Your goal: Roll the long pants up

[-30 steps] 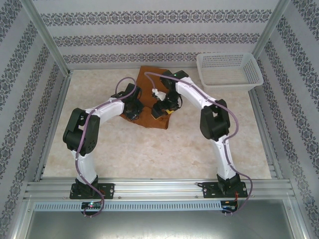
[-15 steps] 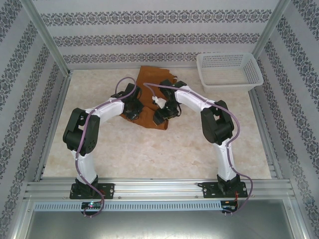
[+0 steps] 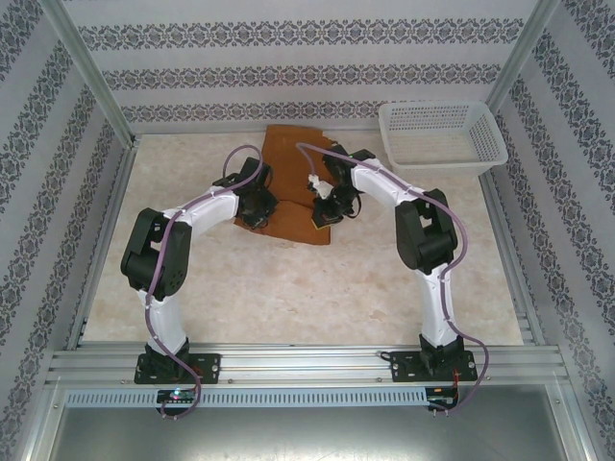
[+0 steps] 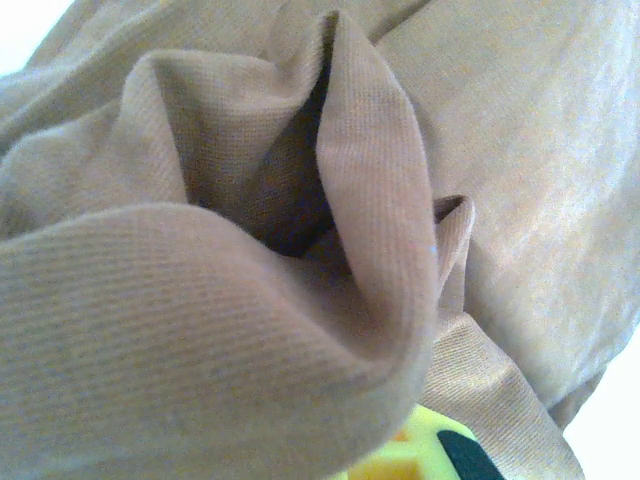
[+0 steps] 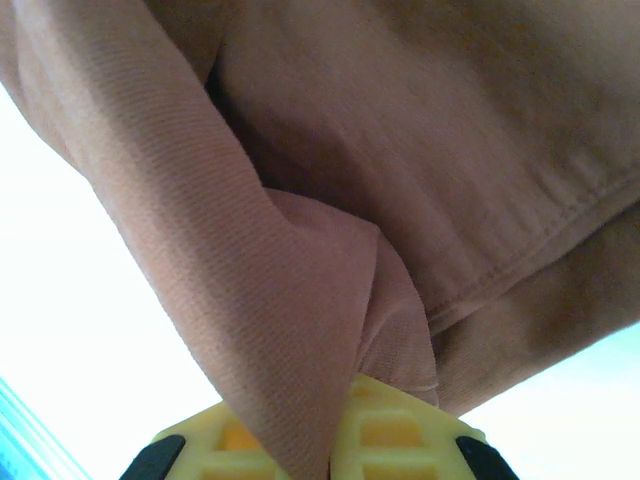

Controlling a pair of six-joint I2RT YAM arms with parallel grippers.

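Right gripper (image 5: 318, 432) pinches long pants (image 3: 283, 154), lying lengthwise near-to-far.

Both arms reach forward from their bases with elbows bent outward, and the forearms angle inward so the wrists tip down close together. The left claw (image 3: 256, 213) is closed, with the long pants (image 3: 288, 150) bunched at its yellow pad. Just right of it, the right claw (image 3: 323, 215) pinches a fold between its pads.

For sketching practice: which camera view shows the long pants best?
Top external: the long pants show their overall shape on the table. Left wrist gives close-up bunched folds; right wrist, one fold pinched between its fingers.
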